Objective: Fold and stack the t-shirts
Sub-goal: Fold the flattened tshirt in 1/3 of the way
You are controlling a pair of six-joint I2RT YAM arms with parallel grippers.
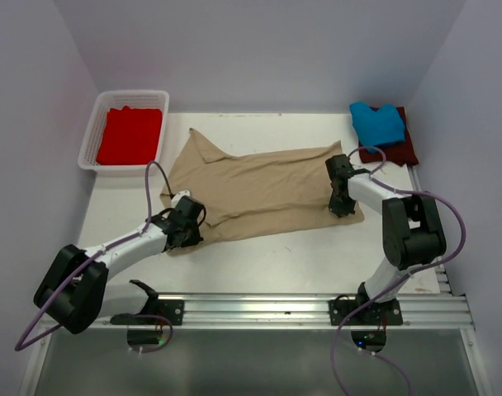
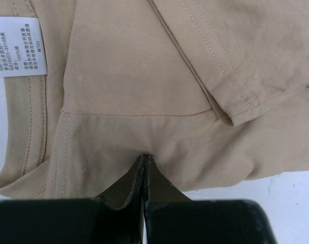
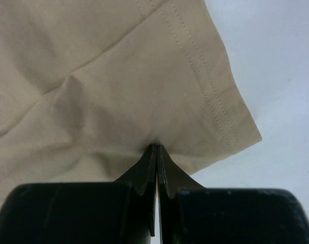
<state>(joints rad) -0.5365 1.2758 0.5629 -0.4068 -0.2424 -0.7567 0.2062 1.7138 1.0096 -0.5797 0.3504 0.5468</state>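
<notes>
While both arms reach out over the white counter (image 1: 300, 256), your left fingers (image 2: 144, 168) are closed tight on a pinch of the tan t-shirt (image 1: 259, 186), with cloth puckering into their tips. Just beyond those tips and to their left lies the neckband with a white printed label (image 2: 17, 46). Beyond and to their right, a short sleeve (image 2: 236, 56) folds across the body with its double-stitched hem showing. Your right fingers (image 3: 155, 160) are likewise closed on the same shirt, gripping near a corner of a stitched hem that runs away from the tips on their right. Bare counter shows just past that corner. From above, the shirt lies spread and mostly flat between the two sets of fingers. Beyond the right fingers, at the far right of the counter, a folded blue t-shirt (image 1: 376, 122) rests on a folded maroon t-shirt (image 1: 400, 153). Well beyond the left fingers, at the far left, a red t-shirt (image 1: 129, 134) sits inside a white lattice basket (image 1: 135, 96).
</notes>
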